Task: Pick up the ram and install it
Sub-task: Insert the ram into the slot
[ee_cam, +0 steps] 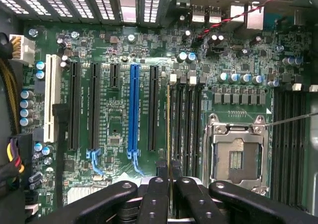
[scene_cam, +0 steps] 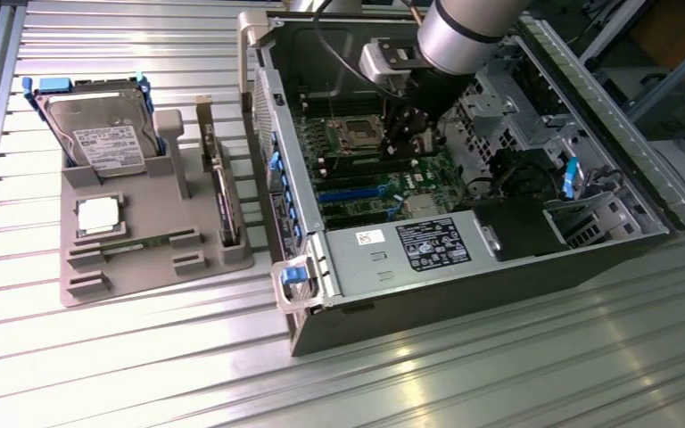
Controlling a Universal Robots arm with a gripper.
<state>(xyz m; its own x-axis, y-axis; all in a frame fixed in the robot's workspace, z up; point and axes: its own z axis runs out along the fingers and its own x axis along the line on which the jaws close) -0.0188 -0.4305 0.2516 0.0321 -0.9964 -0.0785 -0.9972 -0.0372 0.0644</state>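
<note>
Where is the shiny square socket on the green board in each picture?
Exterior view: the CPU socket is on the green board inside the open computer case, deeper in than the blue slot.
Wrist view: the CPU socket sits between two banks of black memory slots.
Shared landmark: the blue slot.

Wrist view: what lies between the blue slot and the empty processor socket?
In the wrist view, one black slot comes first, then the row of memory slots.

Computer case [scene_cam: 462, 267] at exterior view's right; parts tray [scene_cam: 140, 276] left; pincer [scene_cam: 408, 134] inside case.
</note>
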